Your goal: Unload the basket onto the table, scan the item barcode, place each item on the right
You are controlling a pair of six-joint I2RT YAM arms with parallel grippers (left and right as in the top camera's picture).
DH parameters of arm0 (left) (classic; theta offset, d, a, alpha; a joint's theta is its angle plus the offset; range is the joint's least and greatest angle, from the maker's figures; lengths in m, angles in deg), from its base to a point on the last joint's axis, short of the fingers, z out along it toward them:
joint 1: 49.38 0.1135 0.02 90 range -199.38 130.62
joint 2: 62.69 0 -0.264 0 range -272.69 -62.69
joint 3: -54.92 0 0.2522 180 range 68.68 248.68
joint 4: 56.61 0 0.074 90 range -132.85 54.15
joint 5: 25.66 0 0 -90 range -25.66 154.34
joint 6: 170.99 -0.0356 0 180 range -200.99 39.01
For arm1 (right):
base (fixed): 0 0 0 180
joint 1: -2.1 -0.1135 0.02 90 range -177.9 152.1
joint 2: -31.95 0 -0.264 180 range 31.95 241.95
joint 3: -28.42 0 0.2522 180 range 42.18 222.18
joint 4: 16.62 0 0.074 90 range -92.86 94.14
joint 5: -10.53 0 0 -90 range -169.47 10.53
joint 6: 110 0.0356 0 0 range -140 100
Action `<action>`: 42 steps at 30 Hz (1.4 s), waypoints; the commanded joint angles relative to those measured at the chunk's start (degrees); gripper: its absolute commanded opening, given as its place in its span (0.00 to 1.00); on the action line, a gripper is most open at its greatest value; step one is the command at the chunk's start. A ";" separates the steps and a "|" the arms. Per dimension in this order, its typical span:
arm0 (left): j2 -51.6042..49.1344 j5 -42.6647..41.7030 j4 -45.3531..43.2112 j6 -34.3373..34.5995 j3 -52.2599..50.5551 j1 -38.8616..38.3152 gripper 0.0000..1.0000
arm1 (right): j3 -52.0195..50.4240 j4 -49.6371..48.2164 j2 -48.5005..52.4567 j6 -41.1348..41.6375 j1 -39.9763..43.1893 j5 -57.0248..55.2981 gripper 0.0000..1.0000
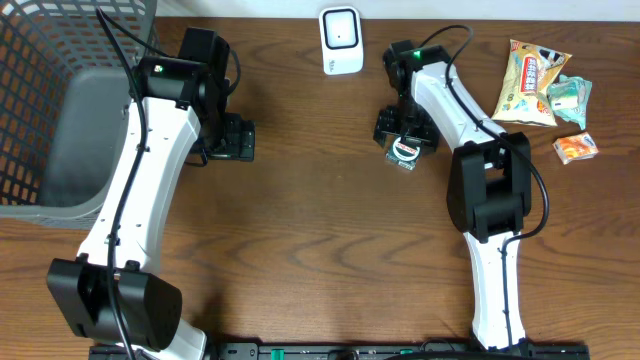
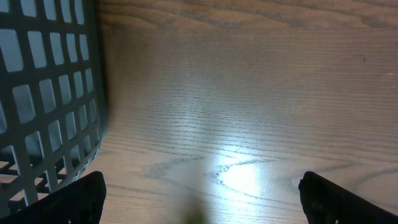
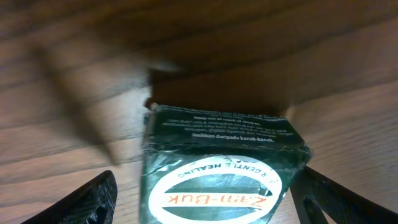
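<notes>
Broadly, table [image 1: 320,230]: brown wood, bare through the middle. Goods sit at the far right and the bin at the far left, so work probably runs right to left.
Basket [image 1: 30,60]: grey mesh at the left edge, likely the drop spot for scanned goods. Nothing can be seen inside.
Left gripper [image 2: 202,202]: fingers wide apart and empty, hanging over bare wood just beside the basket wall. It looks parked clear of the work.
Right gripper [image 3: 208,196]: fingers spread, one on each side of the green box [image 3: 224,168], with a gap on the left side only. It is not clamped.
Snack bag [image 1: 530,80]: yellow, at the far right, well apart from the scanner [image 1: 340,40]; presumably waiting stock.
Scanner: white, at the far edge near the middle, where either arm could plausibly reach it.
Green box: lies on the wood under the right gripper, near the scanner, round label up. No barcode shows, so it probably needs turning.
Orange packet [image 1: 575,148]: lies at the right, below the snack bag.
</notes>
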 commanded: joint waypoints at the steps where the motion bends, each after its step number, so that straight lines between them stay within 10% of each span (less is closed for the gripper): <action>1: -0.15 0.92 0.02 0.52 -0.17 0.20 0.98 | -2.19 -0.70 0.42 0.94 0.31 -0.46 0.83; 13: -0.15 0.92 0.02 0.52 -0.17 0.20 0.98 | -4.31 -1.33 0.42 0.68 0.59 2.29 0.54; 21: -0.15 0.92 0.02 0.52 -0.17 0.20 0.98 | -2.84 0.94 0.42 -3.52 0.81 11.61 0.54; 42: -0.15 0.92 0.02 0.52 -0.17 0.20 0.98 | -0.70 12.81 0.42 -28.17 4.70 81.07 0.56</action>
